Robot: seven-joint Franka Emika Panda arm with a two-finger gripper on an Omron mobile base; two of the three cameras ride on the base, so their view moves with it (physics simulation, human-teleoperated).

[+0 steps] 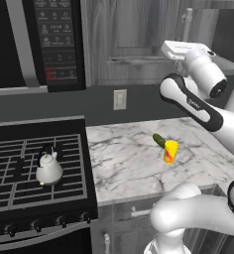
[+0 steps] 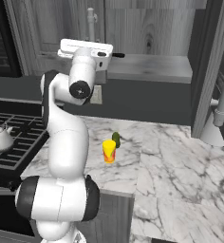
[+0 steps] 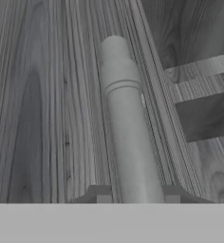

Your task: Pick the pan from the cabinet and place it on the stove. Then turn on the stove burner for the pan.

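The cabinet [image 1: 134, 30] is grey wood-grain and hangs above the counter. In the hand view its pale bar handle [image 3: 128, 128] runs up from between my two finger tips, one grey tip [image 3: 100, 194] pressed against each side. My gripper [image 3: 136, 195] is shut on that handle. From the base, my white hand [image 1: 181, 49] is raised to the door, just below the handle's upper part [image 2: 91, 21]. The pan is hidden. The black stove [image 1: 20, 198] lies low on the left, with grid grates and a row of knobs [image 1: 37, 225] along its front.
A small white kettle [image 1: 48, 168] stands on the stove grates. A yellow and red object with a green piece [image 1: 167, 149] sits on the marble counter [image 1: 124, 163]. A black microwave [image 1: 54, 39] hangs above the stove. A dark upright panel [image 2: 206, 71] stands at the right.
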